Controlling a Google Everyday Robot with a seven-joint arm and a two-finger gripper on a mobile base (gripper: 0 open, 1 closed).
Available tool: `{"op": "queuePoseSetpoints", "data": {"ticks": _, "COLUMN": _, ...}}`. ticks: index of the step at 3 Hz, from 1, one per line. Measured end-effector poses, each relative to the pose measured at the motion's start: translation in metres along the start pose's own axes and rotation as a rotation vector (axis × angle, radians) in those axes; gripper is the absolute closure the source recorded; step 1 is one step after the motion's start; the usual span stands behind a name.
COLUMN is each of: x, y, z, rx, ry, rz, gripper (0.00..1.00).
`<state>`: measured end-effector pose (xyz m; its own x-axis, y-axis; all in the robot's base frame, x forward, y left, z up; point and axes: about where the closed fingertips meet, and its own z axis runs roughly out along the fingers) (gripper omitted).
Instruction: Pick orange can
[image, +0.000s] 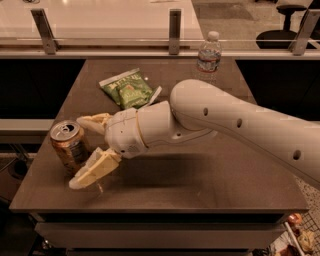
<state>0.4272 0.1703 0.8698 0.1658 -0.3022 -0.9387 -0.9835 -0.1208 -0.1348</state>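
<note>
The orange can (69, 146) stands upright near the front left corner of the dark table (200, 185), its silver pull-tab top showing. My gripper (84, 150) is open right beside it. One cream finger (92, 121) reaches behind the can and the other finger (94, 170) lies in front of it, low over the table. The can sits between the fingers, just left of the wrist. I cannot tell whether the fingers touch it.
A green snack bag (128, 89) lies at the middle back of the table. A clear plastic water bottle (208, 53) stands at the back right. A counter with metal posts (174, 24) runs behind the table. The table's left edge is close to the can.
</note>
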Motion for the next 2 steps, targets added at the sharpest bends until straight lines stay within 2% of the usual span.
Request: {"op": "queuePoseSetpoints", "data": {"ticks": 2, "x": -0.0028, "y": 0.0023, "z": 0.0027, "rx": -0.006, "ry": 0.001, "rz": -0.006, "gripper": 0.63}}
